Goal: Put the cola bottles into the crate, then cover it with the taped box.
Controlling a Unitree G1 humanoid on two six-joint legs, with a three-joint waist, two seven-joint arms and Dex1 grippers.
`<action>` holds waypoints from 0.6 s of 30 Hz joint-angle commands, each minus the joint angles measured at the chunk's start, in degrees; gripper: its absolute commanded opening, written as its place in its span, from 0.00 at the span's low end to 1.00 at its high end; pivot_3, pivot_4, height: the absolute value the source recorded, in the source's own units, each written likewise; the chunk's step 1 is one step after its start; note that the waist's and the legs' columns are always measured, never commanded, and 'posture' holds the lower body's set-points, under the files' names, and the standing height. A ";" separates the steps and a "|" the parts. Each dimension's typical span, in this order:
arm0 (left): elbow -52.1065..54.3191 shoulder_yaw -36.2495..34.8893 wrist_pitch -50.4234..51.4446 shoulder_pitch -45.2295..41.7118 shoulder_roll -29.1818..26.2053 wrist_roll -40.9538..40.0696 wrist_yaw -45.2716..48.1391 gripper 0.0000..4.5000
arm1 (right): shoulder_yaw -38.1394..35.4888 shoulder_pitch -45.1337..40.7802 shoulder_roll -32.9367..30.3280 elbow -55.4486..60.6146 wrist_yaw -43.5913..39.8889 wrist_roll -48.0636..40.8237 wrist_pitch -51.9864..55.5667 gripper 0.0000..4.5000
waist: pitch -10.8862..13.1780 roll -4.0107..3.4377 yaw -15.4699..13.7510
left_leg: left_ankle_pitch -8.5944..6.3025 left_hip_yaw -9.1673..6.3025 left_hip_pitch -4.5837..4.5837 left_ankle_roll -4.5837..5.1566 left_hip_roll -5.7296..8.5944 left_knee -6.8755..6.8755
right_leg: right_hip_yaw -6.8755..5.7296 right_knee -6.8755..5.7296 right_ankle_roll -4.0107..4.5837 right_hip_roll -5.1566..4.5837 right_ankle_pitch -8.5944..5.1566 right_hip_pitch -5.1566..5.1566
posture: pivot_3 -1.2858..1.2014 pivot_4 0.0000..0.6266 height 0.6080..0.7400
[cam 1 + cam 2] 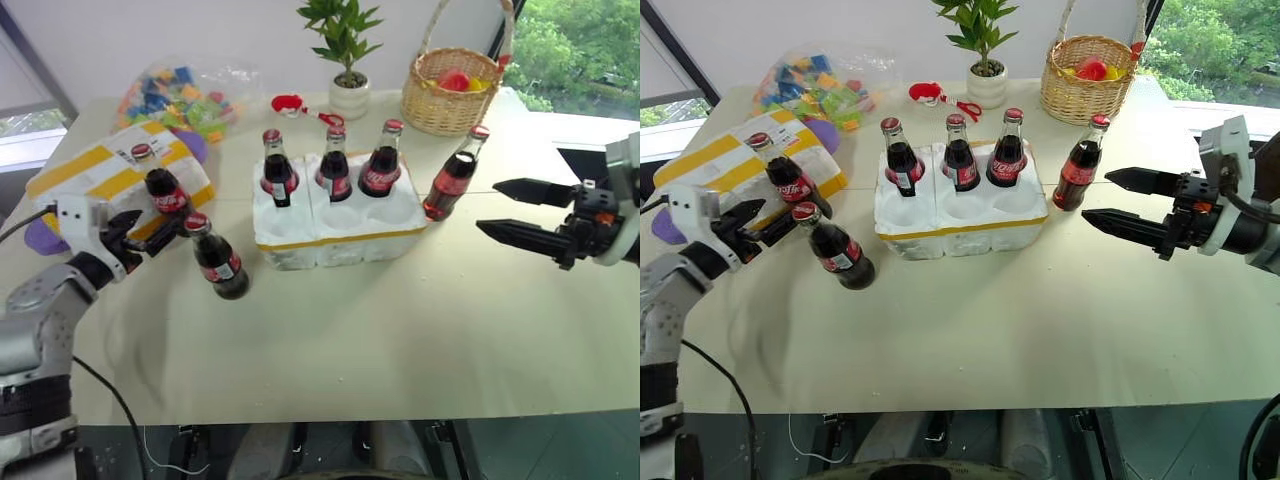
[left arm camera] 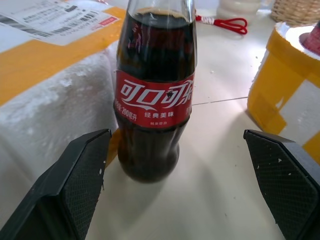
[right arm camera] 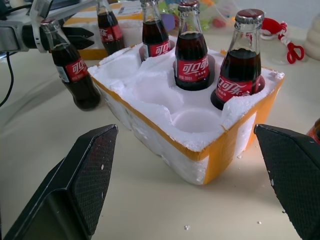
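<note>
Nearest you in the head view, your left gripper [image 1: 150,232] stands released beside a loose cola bottle [image 1: 222,262]; three bottles sit in the crate [image 1: 340,232], the taped box [image 1: 110,175] far left. Left wrist view: that bottle stands between the jaws, so close next. Right wrist view: right gripper [image 3: 200,170], unclenched, faces the crate's empty near wells.

6 small glass cola bottles with red labels and caps [image 1: 279,172]: 3 in wells, 3 on table. 1 white styrofoam six-well crate [image 1: 340,232]. 1 yellow-taped styrofoam box [image 1: 95,175]. 1 wicker basket [image 1: 449,95]. 1 potted plant [image 1: 348,55]. 1 bag of coloured toys [image 1: 180,95].
</note>
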State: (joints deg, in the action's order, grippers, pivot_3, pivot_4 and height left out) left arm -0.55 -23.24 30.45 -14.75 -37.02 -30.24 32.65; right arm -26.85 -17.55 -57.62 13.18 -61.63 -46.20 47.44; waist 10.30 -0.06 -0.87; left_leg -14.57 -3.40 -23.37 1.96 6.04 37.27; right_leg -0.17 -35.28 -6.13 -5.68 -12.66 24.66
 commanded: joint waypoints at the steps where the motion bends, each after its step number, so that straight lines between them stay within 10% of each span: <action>1: -2.37 0.93 -3.18 -2.99 0.01 2.47 -0.87 0.99 | -2.50 0.88 0.00 2.22 0.98 -1.76 -0.13 1.00 | 0.00 0.00 0.00 | 0.00 0.00 0.00 0.01 0.00 0.00 | 0.00 0.00 0.00 0.00 0.00 0.00 | 0.52 0.24 0.94; 18: -20.68 6.03 -11.69 -15.77 4.79 9.74 -3.57 0.99 | -1.03 1.93 1.06 3.63 4.53 -1.67 -0.83 1.00 | -0.01 0.03 0.04 | 0.04 0.01 -0.01 0.04 0.02 0.06 | -0.01 -0.04 -0.06 0.01 0.04 0.00 | 0.52 0.24 0.94</action>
State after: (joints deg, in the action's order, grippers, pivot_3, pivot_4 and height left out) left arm -20.86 -16.58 20.57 -29.26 -31.74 -21.20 29.40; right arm -27.20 -14.73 -56.58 14.73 -57.55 -46.47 47.17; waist 10.29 -0.03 -0.83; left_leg -14.54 -3.40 -23.38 2.01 6.06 37.33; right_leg -0.18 -35.32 -6.19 -5.68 -12.62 24.66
